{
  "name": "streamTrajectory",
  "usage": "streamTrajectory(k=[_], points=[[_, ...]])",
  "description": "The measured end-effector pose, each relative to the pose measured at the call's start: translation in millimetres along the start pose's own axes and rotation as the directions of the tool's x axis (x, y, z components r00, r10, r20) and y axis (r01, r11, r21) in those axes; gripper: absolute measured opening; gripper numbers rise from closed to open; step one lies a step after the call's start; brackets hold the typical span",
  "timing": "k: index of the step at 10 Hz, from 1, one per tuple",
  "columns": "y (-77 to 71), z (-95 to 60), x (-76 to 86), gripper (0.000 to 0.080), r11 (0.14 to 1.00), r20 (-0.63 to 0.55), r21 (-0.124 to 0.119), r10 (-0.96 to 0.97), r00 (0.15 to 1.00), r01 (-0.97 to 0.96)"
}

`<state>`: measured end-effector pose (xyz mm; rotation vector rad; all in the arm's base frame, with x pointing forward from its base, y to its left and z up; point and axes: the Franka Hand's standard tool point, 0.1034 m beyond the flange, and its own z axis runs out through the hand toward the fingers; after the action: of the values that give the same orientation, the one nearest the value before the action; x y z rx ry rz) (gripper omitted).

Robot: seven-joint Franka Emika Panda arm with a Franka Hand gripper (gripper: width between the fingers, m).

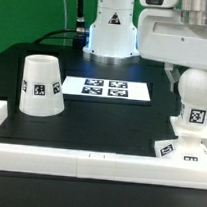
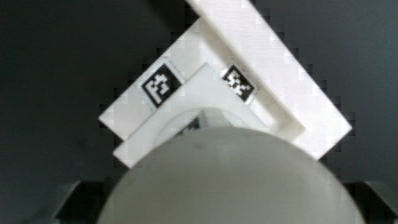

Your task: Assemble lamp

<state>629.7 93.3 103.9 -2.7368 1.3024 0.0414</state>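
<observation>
The white rounded bulb [image 1: 192, 104] stands upright on the flat square base [image 1: 178, 149] at the exterior view's right, by the front white rail. My gripper [image 1: 190, 78] comes down over the bulb's top. In the wrist view the bulb [image 2: 214, 170] fills the space between my gripper's [image 2: 217, 205] dark fingers [image 2: 75, 203], which press its sides. The tagged base [image 2: 187, 95] lies under it against the rail corner. The tapered shade [image 1: 42, 85] stands alone, wide end down, at the exterior view's left.
The marker board [image 1: 105, 89] lies at the middle back of the black table. A white rail [image 1: 77, 162] runs along the front edge and another [image 2: 267, 50] past the base. The arm's white base [image 1: 111, 32] stands behind.
</observation>
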Motion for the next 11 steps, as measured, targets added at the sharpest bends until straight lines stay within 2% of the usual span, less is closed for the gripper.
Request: streamTrajectory(k=[3,5,7,9,11], points=[[-1.3,-1.2,-0.7,0.0576,0.958,0.04,0.019,0.285,0.958,-0.285],[0.0,-1.5,1.0,0.0576,0.948,0.048,0.017,0.316,0.947,-0.317],[-0.3,-1.0,-0.3,0.0686,0.964,0.048,0.018,0.264,0.963,-0.265],[1.5,-2.8,-3.4,0.0697,0.985,0.064,-0.007,0.172,0.983,-0.172],[0.6,-2.5,-3.7,0.0698,0.993,0.064,0.0,0.118,0.991,-0.118]])
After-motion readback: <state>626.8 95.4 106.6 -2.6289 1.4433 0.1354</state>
